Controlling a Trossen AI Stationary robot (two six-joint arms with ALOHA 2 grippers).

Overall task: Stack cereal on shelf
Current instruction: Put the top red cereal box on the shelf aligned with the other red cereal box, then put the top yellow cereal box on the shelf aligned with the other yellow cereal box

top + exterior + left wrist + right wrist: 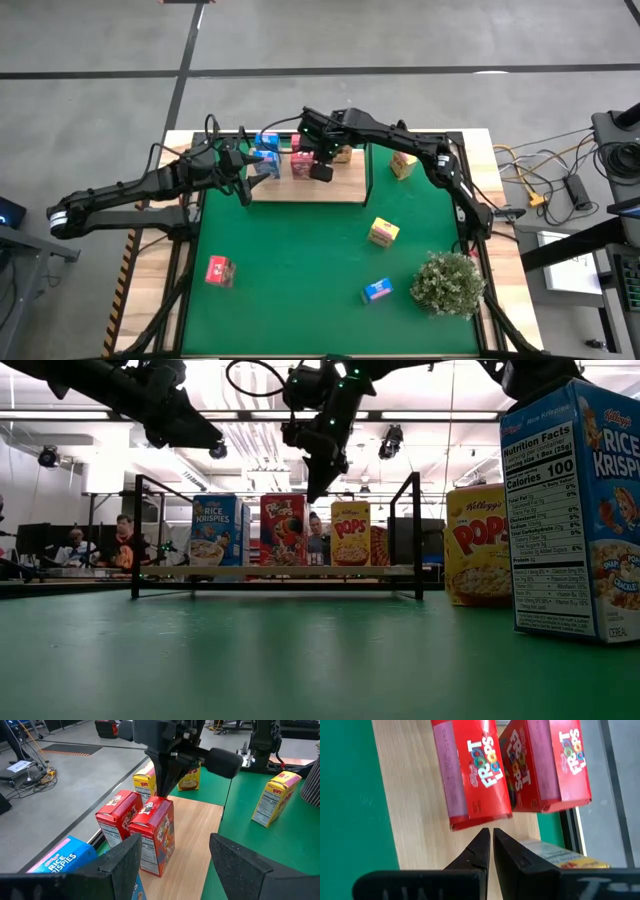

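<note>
Hovering above the red cereal carton (472, 772) on the shelf (415, 810), right gripper (491, 847) fingers pressed together, empty; should lift straight up to avoid tipping it.

Right claw (491, 851) closed, left claw (175, 865) agape

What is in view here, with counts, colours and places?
Red cartons: three; two on the shelf, one on the mat.
Blue cartons: three; two at the shelf's left end, one by the plant.
Yellow cartons: three; one on the shelf, two on the mat.
Shelf: one, light wood, black posts.
Mat: one, green.
Plant: one, green, mat's right corner.
People: at least two, room behind.
Left gripper: open, shelf's left end.
Right gripper: shut, above the red cartons.
</note>
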